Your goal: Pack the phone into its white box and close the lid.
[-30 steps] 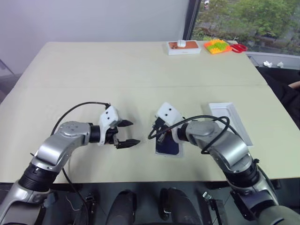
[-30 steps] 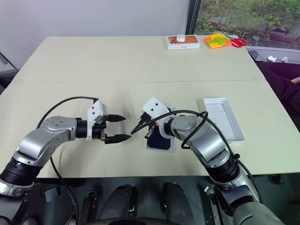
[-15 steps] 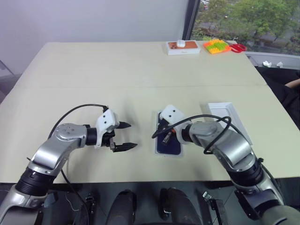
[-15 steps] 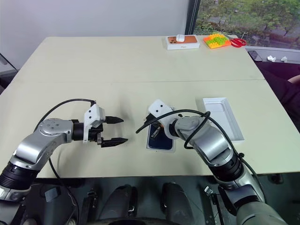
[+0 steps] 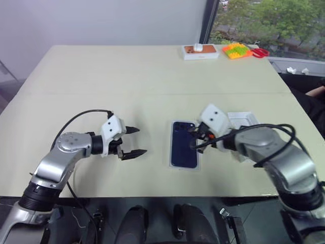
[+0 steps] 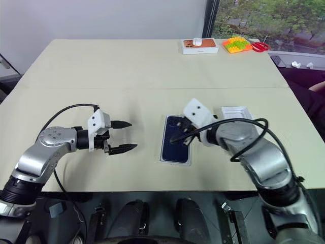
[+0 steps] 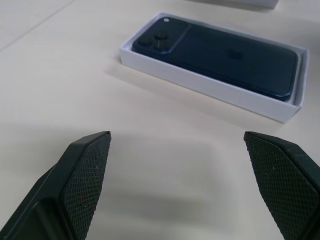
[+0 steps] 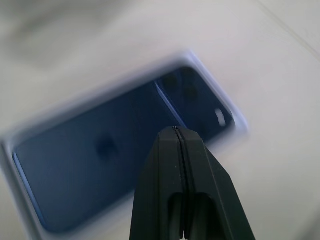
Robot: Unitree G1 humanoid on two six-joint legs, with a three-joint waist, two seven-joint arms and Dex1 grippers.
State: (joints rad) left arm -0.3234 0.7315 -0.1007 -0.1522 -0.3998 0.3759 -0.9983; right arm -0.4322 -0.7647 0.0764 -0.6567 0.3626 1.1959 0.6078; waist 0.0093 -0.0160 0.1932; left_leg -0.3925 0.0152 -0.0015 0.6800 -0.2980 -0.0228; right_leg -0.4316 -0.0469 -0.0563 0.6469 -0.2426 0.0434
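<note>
Silver-grey jointed arms, looping black cables, white wrist blocks; each gripper point(image 5: 133, 141) has two black fingers (cross-hatched pads).

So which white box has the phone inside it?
The white box between the two grippers, near the table's front edge. The phone lies flat in it, dark back up. The lid beside it and the small orange-topped box far back hold no phone.

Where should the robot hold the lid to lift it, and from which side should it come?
Probably across the lid's two long side walls, coming from above. It lies open side up to the right of the white box, and its upright walls give the fingers something to pinch. The right gripper is nearest.
</note>
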